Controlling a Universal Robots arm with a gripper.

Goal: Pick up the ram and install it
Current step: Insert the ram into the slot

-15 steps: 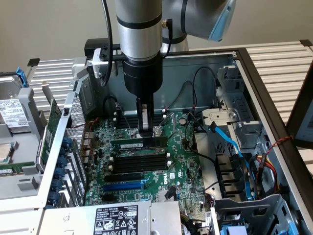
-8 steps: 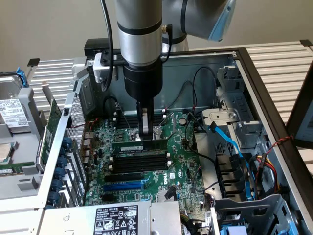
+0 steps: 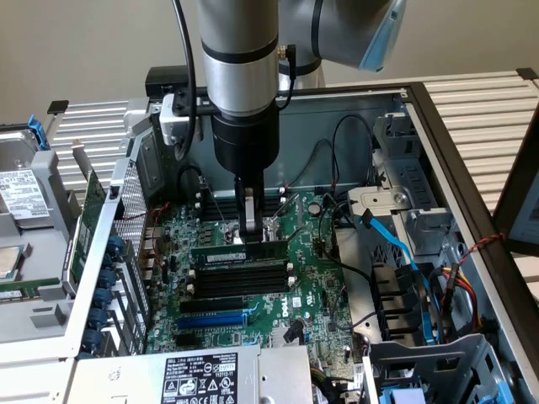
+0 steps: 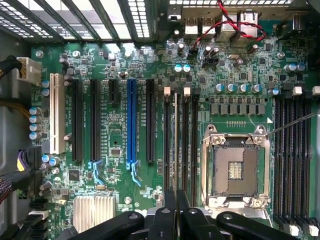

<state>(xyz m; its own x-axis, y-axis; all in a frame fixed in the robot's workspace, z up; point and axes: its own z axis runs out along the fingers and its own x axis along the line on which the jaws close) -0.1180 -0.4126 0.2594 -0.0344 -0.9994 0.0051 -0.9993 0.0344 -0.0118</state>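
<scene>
Exterior view: arm [image 3: 240,84] reaches down into open PC case [image 3: 337,105]. End effector [image 3: 250,237] is pinched almost closed on the top edge of the ram [image 3: 221,252]. The ram stands upright on the motherboard [image 3: 313,286], at 12 o'clock of the empty black memory slots [image 3: 240,282]; blue expansion slot [image 3: 215,320] is at 6 o'clock of those. Whether it is fully seated, cannot tell.

Wrist view: end effector [image 4: 176,200] clamps the ram [image 4: 175,140], seen edge-on, running parallel between black memory slots [image 4: 186,145], near the CPU socket [image 4: 235,170].
</scene>
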